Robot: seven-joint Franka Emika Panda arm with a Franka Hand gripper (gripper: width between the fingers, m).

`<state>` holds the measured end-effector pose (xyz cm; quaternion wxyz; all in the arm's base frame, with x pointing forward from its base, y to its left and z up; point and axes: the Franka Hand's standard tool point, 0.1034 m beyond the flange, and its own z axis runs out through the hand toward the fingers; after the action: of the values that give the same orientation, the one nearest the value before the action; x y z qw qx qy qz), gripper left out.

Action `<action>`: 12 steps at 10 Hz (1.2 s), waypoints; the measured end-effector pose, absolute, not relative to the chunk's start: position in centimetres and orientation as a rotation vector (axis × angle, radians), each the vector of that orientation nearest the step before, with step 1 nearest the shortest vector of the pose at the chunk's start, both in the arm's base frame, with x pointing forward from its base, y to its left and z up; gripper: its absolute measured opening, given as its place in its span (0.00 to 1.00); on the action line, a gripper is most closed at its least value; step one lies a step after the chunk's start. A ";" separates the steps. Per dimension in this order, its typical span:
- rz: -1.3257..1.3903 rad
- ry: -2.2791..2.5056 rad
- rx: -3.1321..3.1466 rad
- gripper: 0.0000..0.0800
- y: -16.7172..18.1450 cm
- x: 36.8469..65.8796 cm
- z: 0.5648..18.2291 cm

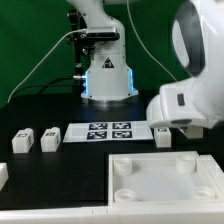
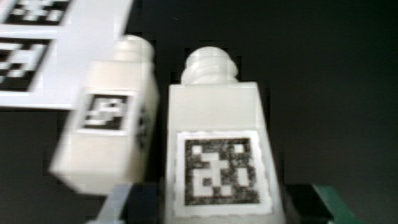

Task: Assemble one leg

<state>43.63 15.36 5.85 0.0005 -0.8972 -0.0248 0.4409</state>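
Observation:
In the wrist view a leg (image 2: 217,140), a white block with a square marker and a ridged peg at its end, sits between my dark fingers (image 2: 135,204), which press against both of its sides. My gripper (image 2: 217,202) is shut on it. A second leg (image 2: 107,112) lies just beside it on the black table. In the exterior view the gripper (image 1: 182,124) is low at the exterior view's right, next to a leg (image 1: 163,136); the held leg is partly visible just below it. Two more legs (image 1: 21,142) (image 1: 50,138) lie at the exterior view's left.
The marker board (image 1: 108,131) lies mid-table and shows in the wrist view (image 2: 43,40). A large flat white panel (image 1: 165,180) with corner sockets lies at the front. The robot base (image 1: 106,75) stands behind. A white piece (image 1: 3,176) sits at the left edge.

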 end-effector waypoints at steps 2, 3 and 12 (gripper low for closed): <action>1.181 -0.129 -2.884 0.36 14.4 47.2 8.2; 0.981 -0.139 -2.938 0.36 13.5 49.1 10.5; -0.277 -0.131 -3.050 0.36 12.6 55.7 15.0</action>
<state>55.73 12.58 14.96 0.0380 -0.9943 -0.0428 -0.0902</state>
